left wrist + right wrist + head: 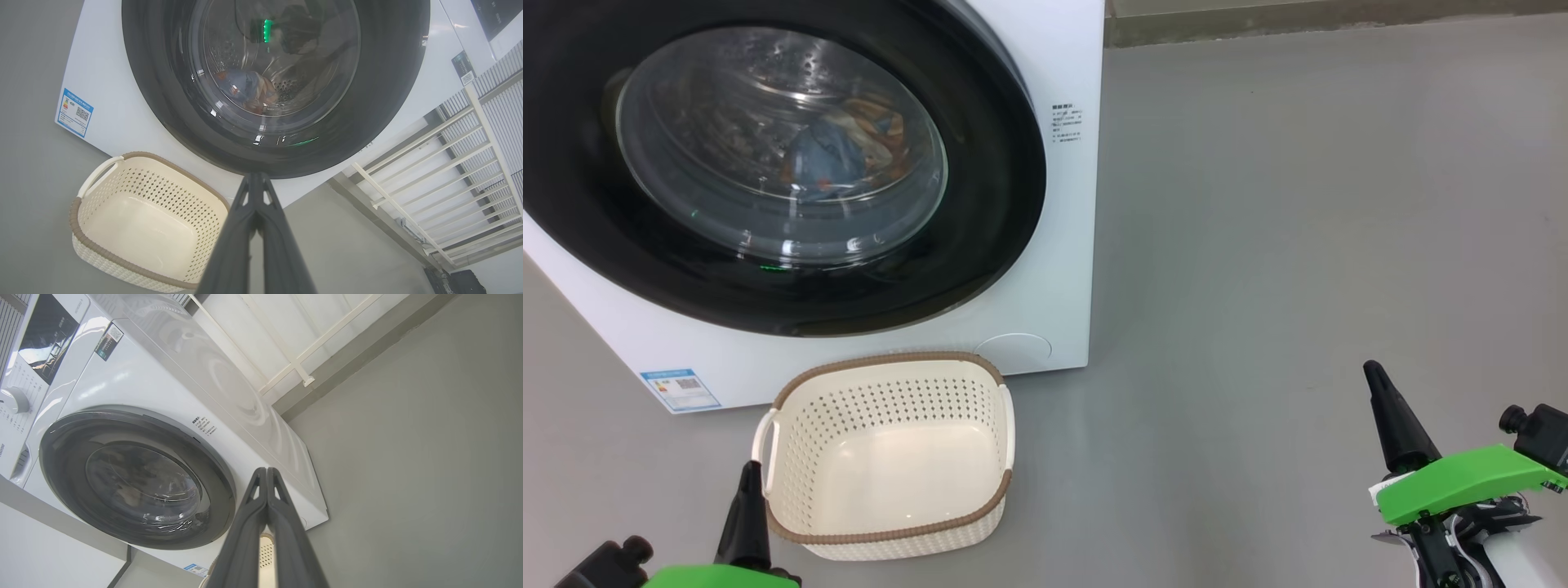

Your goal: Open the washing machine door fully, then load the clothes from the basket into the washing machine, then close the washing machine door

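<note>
washing machine door (1001, 175) flush, facing outward

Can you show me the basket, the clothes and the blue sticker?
the basket (890, 400), head view, on its perforated back wall
the clothes (825, 159), head view, on the blue fabric
the blue sticker (680, 389), head view, on its middle

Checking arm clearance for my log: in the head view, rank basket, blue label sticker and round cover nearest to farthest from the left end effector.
1. The basket, just right of the left end effector.
2. The blue label sticker, up-left, low on the washing machine.
3. The round cover, past the basket's far right corner.
</note>
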{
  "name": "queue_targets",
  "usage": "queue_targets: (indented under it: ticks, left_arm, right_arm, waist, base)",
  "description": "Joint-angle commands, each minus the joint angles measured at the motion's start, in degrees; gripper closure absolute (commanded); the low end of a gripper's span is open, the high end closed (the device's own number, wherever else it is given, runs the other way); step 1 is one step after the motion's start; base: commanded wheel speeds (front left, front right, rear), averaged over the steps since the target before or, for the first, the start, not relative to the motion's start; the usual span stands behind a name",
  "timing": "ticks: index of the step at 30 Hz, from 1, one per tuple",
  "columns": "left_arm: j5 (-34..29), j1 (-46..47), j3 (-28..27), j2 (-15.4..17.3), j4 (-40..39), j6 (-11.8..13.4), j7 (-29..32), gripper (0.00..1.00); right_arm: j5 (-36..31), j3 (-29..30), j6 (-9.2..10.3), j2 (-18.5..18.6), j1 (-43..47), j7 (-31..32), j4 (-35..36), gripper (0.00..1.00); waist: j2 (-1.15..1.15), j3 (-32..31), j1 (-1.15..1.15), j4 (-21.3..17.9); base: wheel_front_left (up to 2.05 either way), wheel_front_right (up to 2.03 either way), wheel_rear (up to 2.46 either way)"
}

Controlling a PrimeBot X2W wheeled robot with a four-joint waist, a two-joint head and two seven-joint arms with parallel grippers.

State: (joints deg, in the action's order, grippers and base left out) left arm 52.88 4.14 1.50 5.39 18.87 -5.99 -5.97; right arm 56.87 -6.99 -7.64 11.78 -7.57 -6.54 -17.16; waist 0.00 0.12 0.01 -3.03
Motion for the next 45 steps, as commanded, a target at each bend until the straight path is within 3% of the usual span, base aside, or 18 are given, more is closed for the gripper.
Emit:
queue_targets:
  ticks: [1,45]
  left_arm:
    - [1.6,1.7,-1.4,0.5,-2.0,-0.3,0.4,1.00]
    - [24.3,1.9,-5.4,-1.3,-3.7,-1.0,7.7,1.00]
  right_arm:
    - [1.3,0.5,0.06,0.3,-0.5,0.5,1.7,1.00]
    - [22.0,8.0,0.12,-5.0,0.7,7.8,2.6,1.00]
  waist:
    - [0.00,0.0,0.00,0.1]
    - [0.00,0.0,0.00,1.8]
  base:
    - [0.00,0.00,0.00]
    - [0.00,0.00,0.00]
